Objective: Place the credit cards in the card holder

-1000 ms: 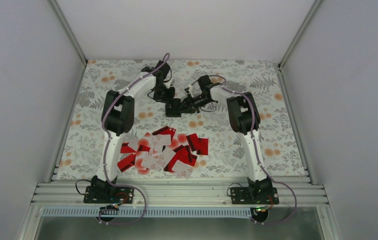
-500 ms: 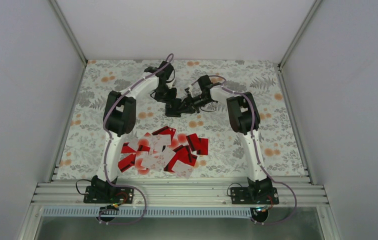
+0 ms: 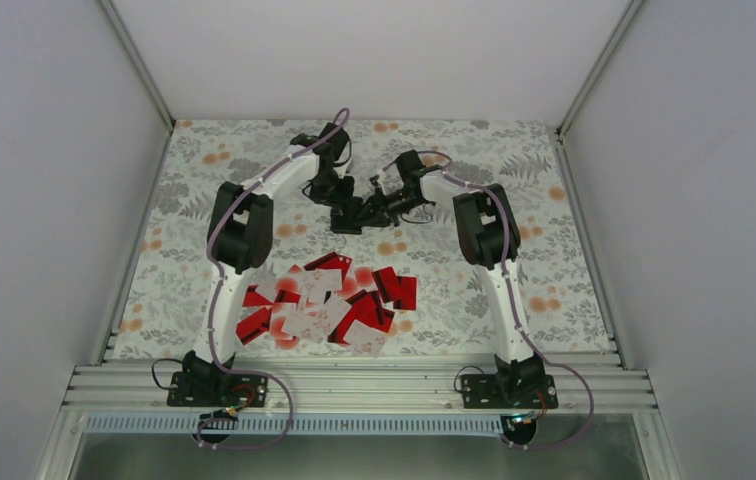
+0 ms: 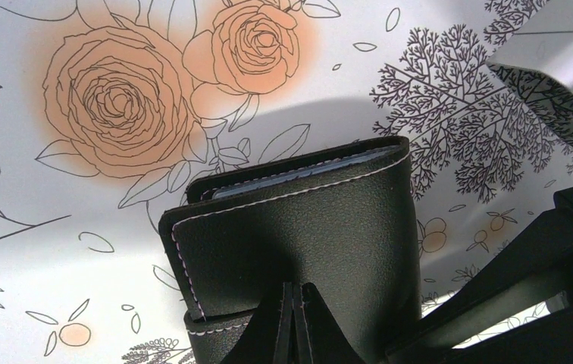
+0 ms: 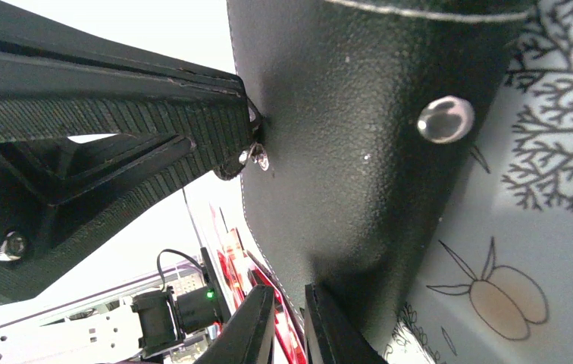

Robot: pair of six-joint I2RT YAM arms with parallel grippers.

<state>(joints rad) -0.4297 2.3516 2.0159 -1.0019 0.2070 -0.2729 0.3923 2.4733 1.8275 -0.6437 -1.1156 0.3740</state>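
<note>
Step in hand looked like opening the black folding card holder (image 4: 299, 220), which sat at the far middle of the floral-print table (image 3: 514, 170). It was folded, with a pale inner edge just showing. The red and white credit cards (image 3: 324, 300) lay in a loose heap near the arm bases, well apart from the holder. Left jaws were fully shut, fingertips (image 4: 282, 327) together against the holder's outer cover on its far half; couldn't tell if they pinched anything. Right jaws were closed to a narrow slit on the stitched edge of the flap with the silver snap stud (image 5: 445, 119), so the holder sat between the two arms, touched by both. To do it well: pin the body with the left, swing the flap slowly around its fold with the right, don't drag the holder, and grip deeper than the edge so it doesn't slip.
</note>
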